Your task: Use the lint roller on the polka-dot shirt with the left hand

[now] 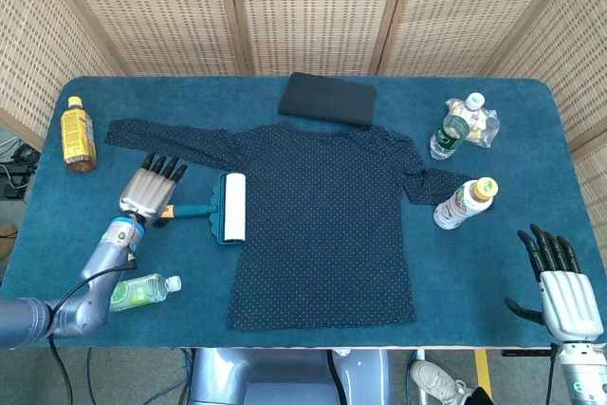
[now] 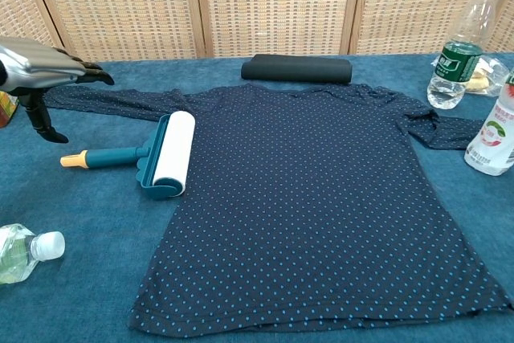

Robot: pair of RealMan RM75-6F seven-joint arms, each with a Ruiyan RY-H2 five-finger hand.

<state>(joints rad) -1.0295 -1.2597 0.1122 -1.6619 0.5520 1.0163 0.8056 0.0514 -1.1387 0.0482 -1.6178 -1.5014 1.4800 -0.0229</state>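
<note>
The polka-dot shirt (image 1: 327,215) (image 2: 321,190) lies flat on the blue table, sleeves spread. The teal lint roller (image 1: 228,208) (image 2: 165,154) lies on the table at the shirt's left edge, its white roll touching the fabric and its orange-tipped handle pointing left. My left hand (image 1: 150,189) (image 2: 44,78) hovers above and to the left of the handle, fingers spread, holding nothing. My right hand (image 1: 560,286) hovers open at the table's near right corner, seen only in the head view.
A black folded cloth (image 1: 327,99) lies behind the shirt. Bottles stand at right (image 1: 453,130) (image 1: 465,202); an amber bottle (image 1: 78,135) stands far left. A small green-labelled bottle (image 1: 140,290) (image 2: 22,251) lies near the front left edge.
</note>
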